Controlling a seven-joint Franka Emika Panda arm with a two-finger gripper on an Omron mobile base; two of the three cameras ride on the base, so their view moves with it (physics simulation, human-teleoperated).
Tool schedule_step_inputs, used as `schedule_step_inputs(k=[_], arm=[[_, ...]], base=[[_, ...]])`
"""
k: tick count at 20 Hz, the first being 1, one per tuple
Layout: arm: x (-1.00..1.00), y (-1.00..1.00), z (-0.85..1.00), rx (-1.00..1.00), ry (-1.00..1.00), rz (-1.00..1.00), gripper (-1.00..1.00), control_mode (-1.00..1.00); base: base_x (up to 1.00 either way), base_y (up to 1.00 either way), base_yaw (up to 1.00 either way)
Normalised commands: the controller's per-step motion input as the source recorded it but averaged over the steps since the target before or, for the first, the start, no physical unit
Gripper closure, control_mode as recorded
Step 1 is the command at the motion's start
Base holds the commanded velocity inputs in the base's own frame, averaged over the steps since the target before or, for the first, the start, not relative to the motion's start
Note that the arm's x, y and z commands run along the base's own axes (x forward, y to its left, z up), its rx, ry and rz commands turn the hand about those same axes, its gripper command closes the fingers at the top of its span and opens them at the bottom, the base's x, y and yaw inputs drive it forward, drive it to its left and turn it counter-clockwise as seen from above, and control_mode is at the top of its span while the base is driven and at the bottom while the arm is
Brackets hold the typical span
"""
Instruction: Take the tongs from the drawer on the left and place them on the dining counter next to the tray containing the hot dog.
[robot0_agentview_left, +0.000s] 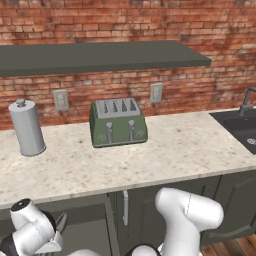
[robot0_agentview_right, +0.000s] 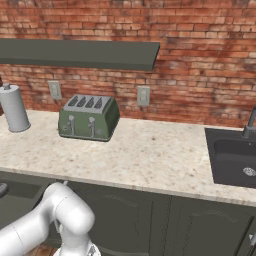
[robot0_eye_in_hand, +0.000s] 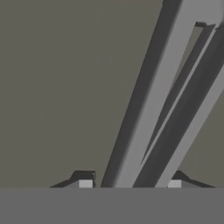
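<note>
The tongs (robot0_eye_in_hand: 153, 113) are grey metal with two narrow arms, and in the hand view they run from between my finger tips up to the top right. They are tilted up off the dark floor of the drawer (robot0_eye_in_hand: 57, 87). My gripper (robot0_eye_in_hand: 130, 183) has closed around their near end, one tip against each arm. In the left base view my hand reaches down at the lower left into the pulled-out drawer (robot0_agentview_left: 87, 232), and a grey tongs arm (robot0_agentview_left: 61, 222) sticks up beside it. The dining counter, the tray and the hot dog are out of view.
On the speckled worktop (robot0_agentview_left: 165, 155) stand a green toaster (robot0_agentview_left: 118, 122) and a grey canister (robot0_agentview_left: 26, 127). A dark sink (robot0_agentview_right: 235, 160) lies at the right. A dark shelf (robot0_agentview_left: 100, 55) hangs on the brick wall. Cabinet doors (robot0_agentview_right: 150, 220) run below the worktop.
</note>
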Motion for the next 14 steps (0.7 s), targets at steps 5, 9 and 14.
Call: schedule_step_inputs(k=[5,9,14], arm=[[-0.05,0.00,0.39,0.00,0.00,0.00,1.00,-1.00],[-0.02,0.01,0.31,0.00,0.00,0.00,1.00,-1.00],[-0.01,0.00,0.51,0.00,0.00,0.00,1.00,-1.00]], base=[[0.00,0.00,0.00],[0.00,0.00,0.00],[0.00,0.00,0.00]])
